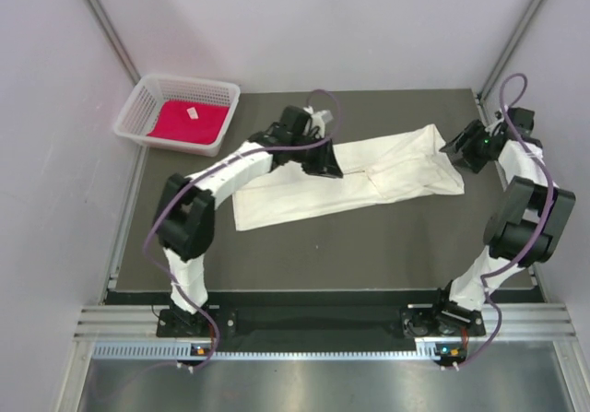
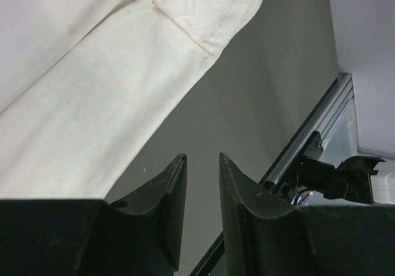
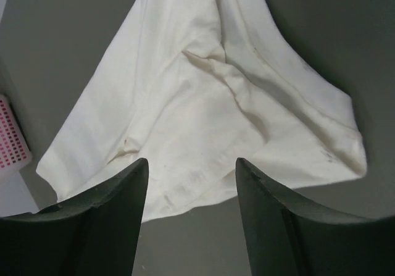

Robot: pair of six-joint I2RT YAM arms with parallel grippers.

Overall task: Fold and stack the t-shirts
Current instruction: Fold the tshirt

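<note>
Cloth first, from the top external view: the cream t-shirt (image 1: pixel 369 177) lies flat on the table (image 1: pixel 369 264) as a long narrow band. Its long axis slants from the near left to the far right. The red t-shirt (image 1: pixel 189 122) sits apart in the basket (image 1: pixel 138 108) at the far left corner. The left gripper (image 1: pixel 324 160) hangs over the band, close to its middle, with the arm reaching forward and bent inward at the elbow. The right gripper (image 1: pixel 458 147) is just off the band's right end, its arm folded high and turned inward toward the cloth. The right arm is therefore the nearer one to that end, and bringing the ends together looks like the coming step. In the left wrist view the fingers (image 2: pixel 170 196) stand only a narrow gap apart with nothing between them. The cream cloth lies ahead and to their left, with bare table straight beyond the tips. In the right wrist view the fingers (image 3: pixel 117 208) stand wide apart and hold nothing. The shirt's end spreads out just past the tips, with its hem corners to either side and the band running away along the line of sight. From here a grasp would, I judge, need a short reach forward and down onto that edge.
</note>
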